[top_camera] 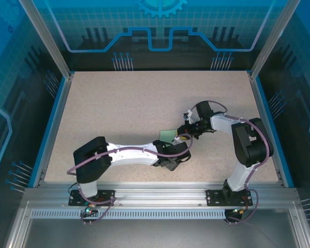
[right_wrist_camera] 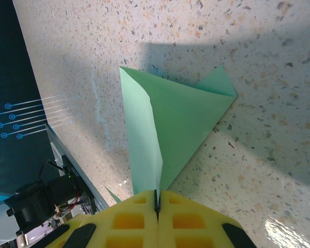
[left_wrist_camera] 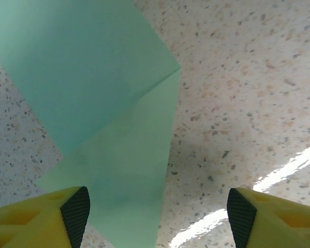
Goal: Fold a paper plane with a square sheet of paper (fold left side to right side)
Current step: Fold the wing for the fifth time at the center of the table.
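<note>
Near middle of worktop (top_camera: 124, 103): pale green sheet of paper (right_wrist_camera: 170, 124), partly folded, one flap raised. Right end effector (right_wrist_camera: 156, 199) closed, pinching an edge of the sheet. Left end effector (left_wrist_camera: 157, 212) open, holding nothing, one finger (left_wrist_camera: 75, 212) above the paper, other above bare worktop

Paper (left_wrist_camera: 93, 93): plain pale mint green, matte. Table (top_camera: 134, 103): beige w/ brown + grey speckle; edging (top_camera: 54, 129) bright blue. L fingers (left_wrist_camera: 36, 222) yellow, pads (left_wrist_camera: 76, 214) black; R fingers (right_wrist_camera: 196, 206) same. Arms (top_camera: 129, 153) white w/ black joints; cables (top_camera: 168, 153) purple. Walls (top_camera: 160, 26) blue w/ lighter grid + circuit-line pattern. Frame (top_camera: 155, 194) silver-grey.
</note>
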Controlling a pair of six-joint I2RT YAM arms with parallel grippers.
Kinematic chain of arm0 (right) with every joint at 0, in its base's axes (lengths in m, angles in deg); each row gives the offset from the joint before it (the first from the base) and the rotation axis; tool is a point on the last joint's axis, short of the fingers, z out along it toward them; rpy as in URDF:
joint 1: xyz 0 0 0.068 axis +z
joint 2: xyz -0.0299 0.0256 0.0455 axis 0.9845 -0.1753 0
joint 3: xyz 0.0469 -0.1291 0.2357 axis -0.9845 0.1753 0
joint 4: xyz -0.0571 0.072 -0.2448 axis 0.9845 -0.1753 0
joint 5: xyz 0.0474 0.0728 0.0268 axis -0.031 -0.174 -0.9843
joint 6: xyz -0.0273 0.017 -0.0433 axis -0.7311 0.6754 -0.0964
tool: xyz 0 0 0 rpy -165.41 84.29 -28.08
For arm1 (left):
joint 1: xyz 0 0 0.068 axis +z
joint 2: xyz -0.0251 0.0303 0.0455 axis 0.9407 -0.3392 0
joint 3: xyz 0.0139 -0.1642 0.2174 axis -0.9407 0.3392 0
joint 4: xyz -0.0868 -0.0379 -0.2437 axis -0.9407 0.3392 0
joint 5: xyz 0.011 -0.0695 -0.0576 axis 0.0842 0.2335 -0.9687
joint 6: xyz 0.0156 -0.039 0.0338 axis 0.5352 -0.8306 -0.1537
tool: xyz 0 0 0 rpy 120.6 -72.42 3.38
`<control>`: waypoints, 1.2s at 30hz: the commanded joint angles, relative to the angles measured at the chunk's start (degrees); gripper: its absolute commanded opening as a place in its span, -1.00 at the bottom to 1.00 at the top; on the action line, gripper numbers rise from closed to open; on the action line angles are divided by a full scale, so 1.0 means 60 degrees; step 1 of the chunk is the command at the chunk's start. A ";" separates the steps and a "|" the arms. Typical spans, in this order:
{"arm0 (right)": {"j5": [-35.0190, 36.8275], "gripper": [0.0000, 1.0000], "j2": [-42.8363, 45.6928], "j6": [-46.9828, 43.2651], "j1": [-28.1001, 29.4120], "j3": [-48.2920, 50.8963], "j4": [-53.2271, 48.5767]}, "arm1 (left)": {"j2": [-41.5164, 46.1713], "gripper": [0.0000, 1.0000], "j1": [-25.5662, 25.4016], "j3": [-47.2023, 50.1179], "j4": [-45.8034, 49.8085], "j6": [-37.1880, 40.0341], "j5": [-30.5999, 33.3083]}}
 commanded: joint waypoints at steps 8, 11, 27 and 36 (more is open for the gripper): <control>-0.0178 -1.00 -0.0261 0.0014 0.0108 -0.0253 -0.0193 | -0.0727 0.28 -0.0089 -0.0536 0.0728 -0.0588 0.0826; -0.0167 -1.00 -0.0305 0.0017 0.0108 -0.0251 -0.0169 | -0.0829 0.18 -0.0088 -0.0565 0.0759 -0.0576 0.0874; -0.0128 -1.00 -0.0383 -0.0217 0.0127 -0.0308 -0.0309 | -0.1030 -0.60 -0.0101 -0.0655 0.0883 -0.0632 0.0995; 0.0894 -0.65 0.0571 -0.0320 -0.0013 -0.0146 -0.0275 | -0.0510 -0.82 0.0072 -0.0392 0.0552 -0.0712 0.0455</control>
